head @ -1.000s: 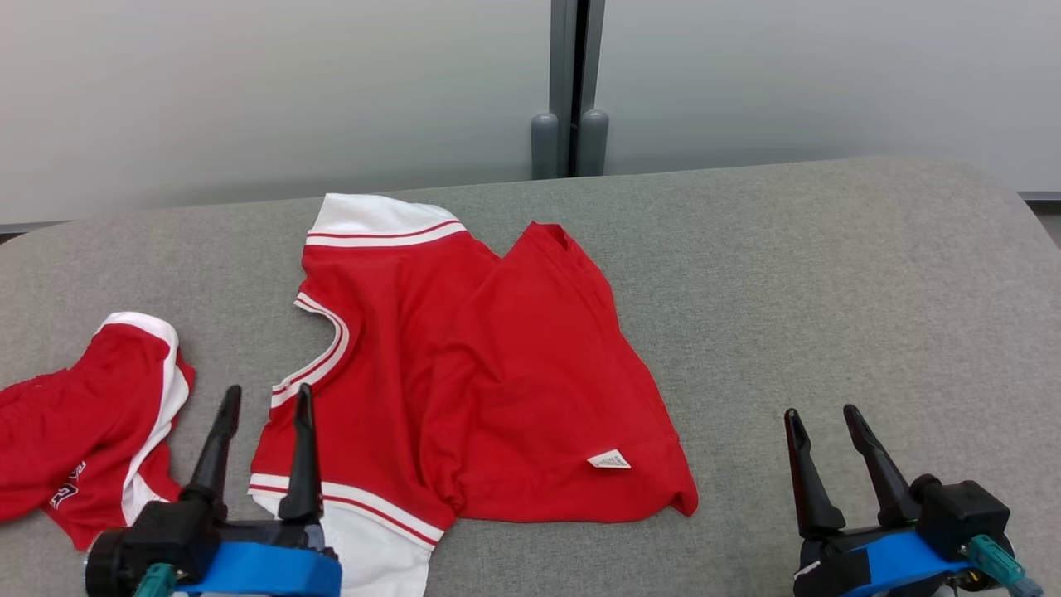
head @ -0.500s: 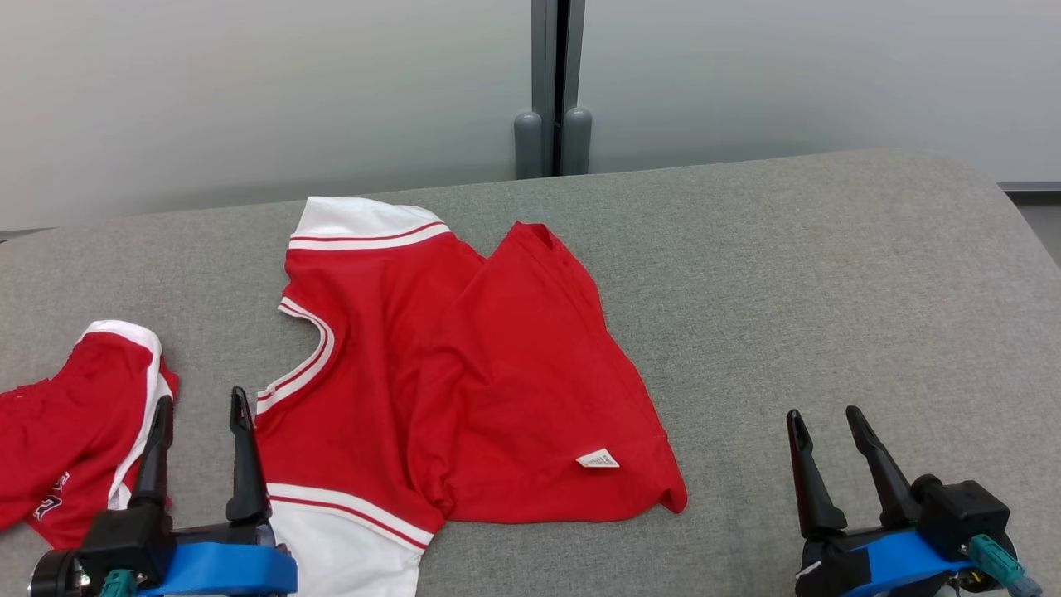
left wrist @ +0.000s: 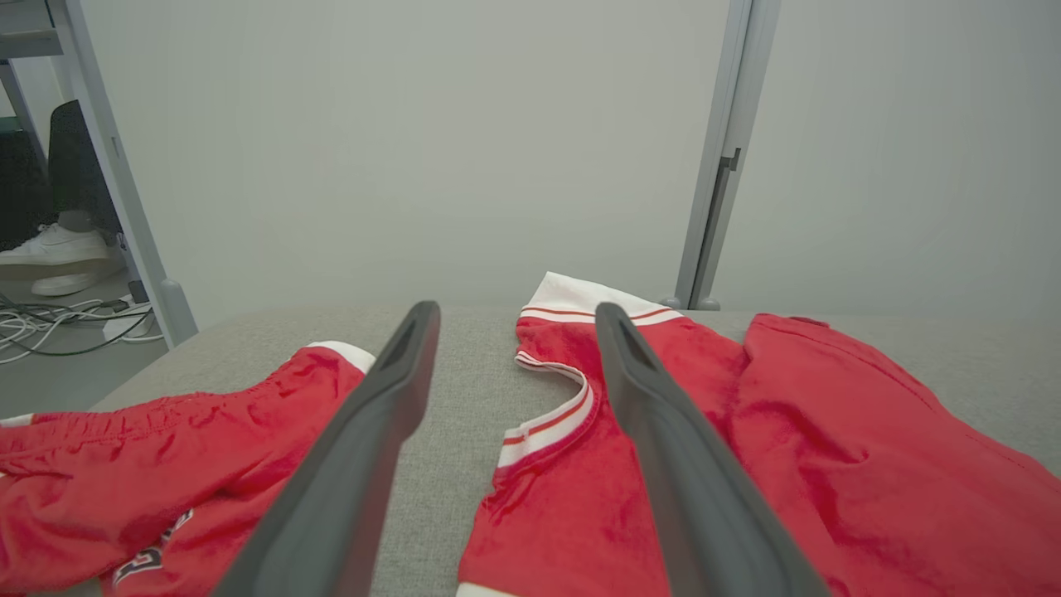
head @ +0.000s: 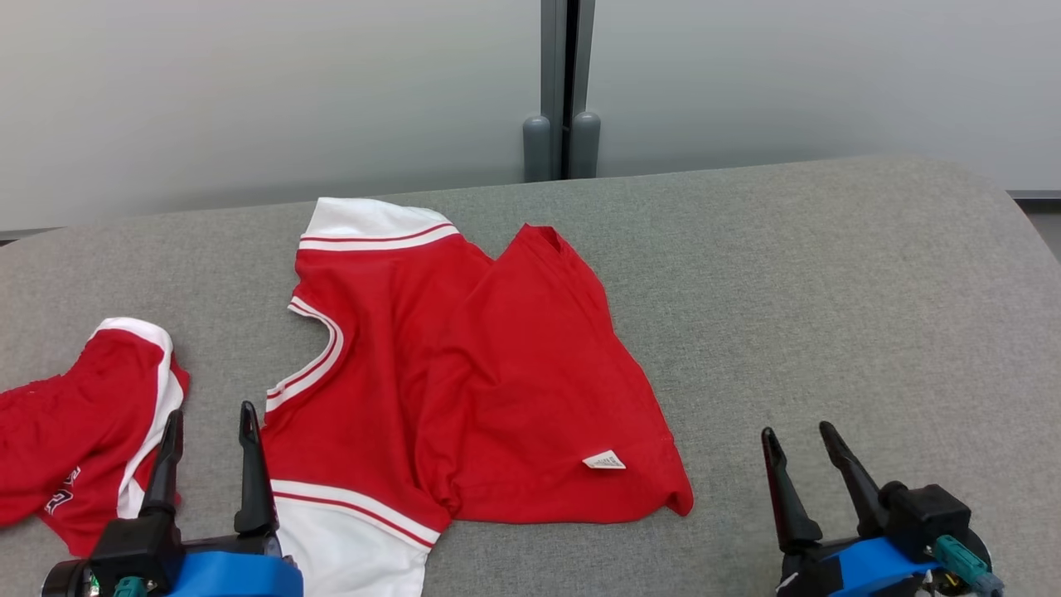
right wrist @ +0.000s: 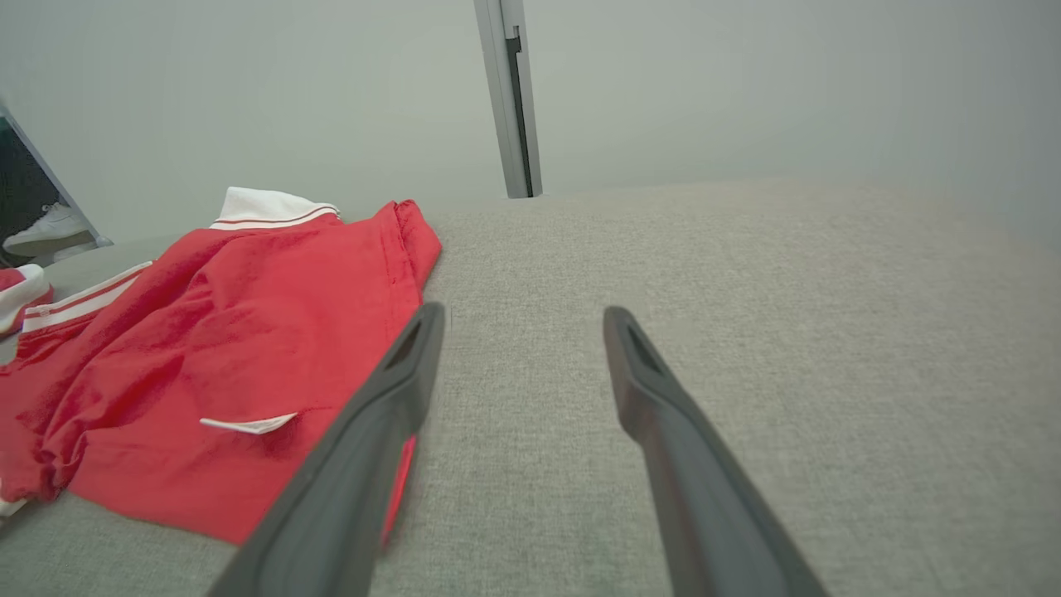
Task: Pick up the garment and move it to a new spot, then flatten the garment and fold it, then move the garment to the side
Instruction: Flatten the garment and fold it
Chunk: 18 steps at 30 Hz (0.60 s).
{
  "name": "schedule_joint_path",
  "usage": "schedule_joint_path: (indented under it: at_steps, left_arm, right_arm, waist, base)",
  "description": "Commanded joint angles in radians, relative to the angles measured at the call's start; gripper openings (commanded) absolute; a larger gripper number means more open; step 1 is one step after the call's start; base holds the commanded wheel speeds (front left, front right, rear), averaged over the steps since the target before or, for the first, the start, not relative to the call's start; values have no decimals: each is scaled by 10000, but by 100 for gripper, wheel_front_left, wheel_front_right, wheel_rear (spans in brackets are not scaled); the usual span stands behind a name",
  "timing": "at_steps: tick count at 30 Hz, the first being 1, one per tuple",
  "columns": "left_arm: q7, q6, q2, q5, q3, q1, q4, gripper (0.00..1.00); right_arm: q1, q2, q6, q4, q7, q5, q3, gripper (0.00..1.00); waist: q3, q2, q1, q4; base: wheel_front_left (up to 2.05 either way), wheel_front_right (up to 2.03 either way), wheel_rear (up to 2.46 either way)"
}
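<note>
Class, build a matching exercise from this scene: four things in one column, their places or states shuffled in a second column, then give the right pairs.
Things:
1 red shirt
2 second red garment
3 white label
4 right gripper

Places or states:
A open, right of the shirt
B far left in the head view
C on the shirt, near its right corner
D lying in the middle of the grey surface

Pairs: 1-D; 2-B; 3-C; 4-A
</note>
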Motion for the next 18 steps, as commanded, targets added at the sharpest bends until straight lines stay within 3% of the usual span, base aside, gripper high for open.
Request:
schedule_joint_path:
  at_steps: [1,18]
  left_arm:
    - [-47,-6,-6,64,47,-6,18,100]
    - [-46,-277,-80,122,-76,-362,343,100]
  right_arm:
    - [-192,-12,5,45,-2,-32,68,100]
    - [-2683,-469,3,3966,-4,488,2461,100]
  waist:
    - [2,-1,0,16]
    - [313,-1,0,620]
  base:
    - [0,0,0]
    - [0,0,0]
